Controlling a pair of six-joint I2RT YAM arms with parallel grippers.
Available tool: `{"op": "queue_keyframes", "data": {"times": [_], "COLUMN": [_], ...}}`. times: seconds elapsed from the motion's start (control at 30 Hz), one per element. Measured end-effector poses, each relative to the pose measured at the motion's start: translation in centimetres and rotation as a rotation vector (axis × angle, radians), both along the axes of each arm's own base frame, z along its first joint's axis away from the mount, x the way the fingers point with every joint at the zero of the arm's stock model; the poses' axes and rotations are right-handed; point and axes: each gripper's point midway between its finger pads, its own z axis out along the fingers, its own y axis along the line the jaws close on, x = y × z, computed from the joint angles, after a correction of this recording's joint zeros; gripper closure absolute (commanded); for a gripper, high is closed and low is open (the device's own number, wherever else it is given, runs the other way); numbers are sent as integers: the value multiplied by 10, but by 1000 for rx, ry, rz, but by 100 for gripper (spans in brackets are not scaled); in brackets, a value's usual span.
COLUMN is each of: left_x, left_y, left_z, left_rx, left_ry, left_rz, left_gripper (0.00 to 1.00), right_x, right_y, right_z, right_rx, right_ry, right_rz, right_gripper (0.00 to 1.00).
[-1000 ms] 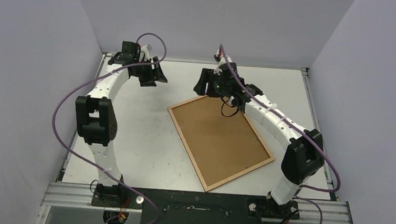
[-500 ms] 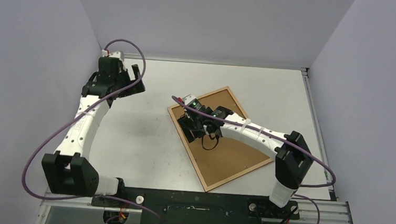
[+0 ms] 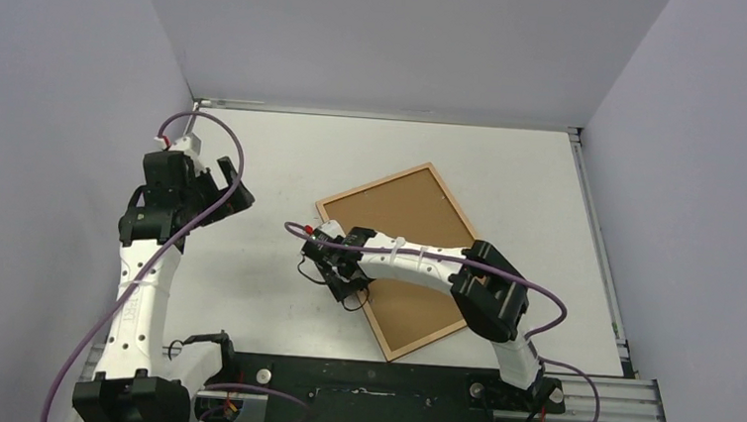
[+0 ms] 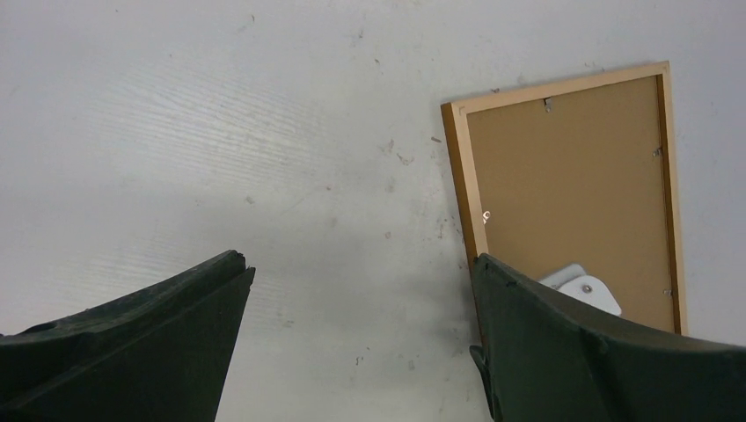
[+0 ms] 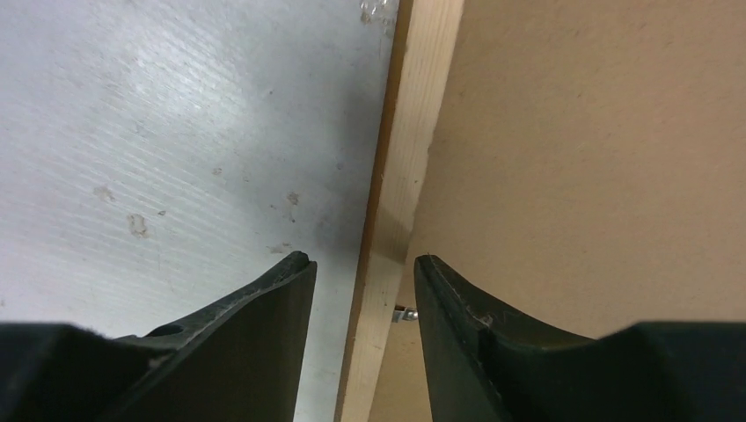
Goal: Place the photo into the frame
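Note:
The frame (image 3: pixel 373 185) of orange-brown wood lies flat and slanted on the white table, back up, with a brown backing panel (image 3: pixel 407 243) inside it. The photo is hidden. My right gripper (image 3: pixel 338 280) is low over the frame's left long side. In the right wrist view the right gripper (image 5: pixel 361 259) straddles the wooden rail (image 5: pixel 413 132), with a gap on each side. My left gripper (image 3: pixel 237 194) hangs wide open over bare table to the left. In the left wrist view the left gripper (image 4: pixel 359 259) holds nothing, and the frame (image 4: pixel 457 176) lies to its right.
Grey walls close in the table on the left, back and right. A metal rail (image 3: pixel 378 380) with both arm bases runs along the near edge. Purple cables loop off both arms. The right arm's white link (image 3: pixel 415 264) crosses over the backing panel.
The right gripper came from the frame's far corner down to its left long side and narrowed its jaws. The left arm drew back toward the near left and opened wide.

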Motion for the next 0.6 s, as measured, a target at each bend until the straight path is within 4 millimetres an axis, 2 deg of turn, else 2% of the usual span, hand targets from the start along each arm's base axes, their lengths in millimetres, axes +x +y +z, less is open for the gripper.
{"op": "queue_keyframes", "data": {"times": [0.13,0.3,0.6], "left_x": [-15,-25,-36], "left_y": [-7,-11,-13], "left_z": [-1,-8,-27], "left_rx": [-18,-33,-55], "left_ry": [-1,7,59], "left_rz": [-21,-31,-18], "left_gripper": [3,3,3], "right_x": [-5,-2,0], "right_y": [-3,-6,-5], "right_z": [-15,-20,-20], "right_rx": [-46,-73,-71], "right_ry": [10,2,7], "right_rz": [-23,-47,-56], "right_gripper": [58,63,93]}}
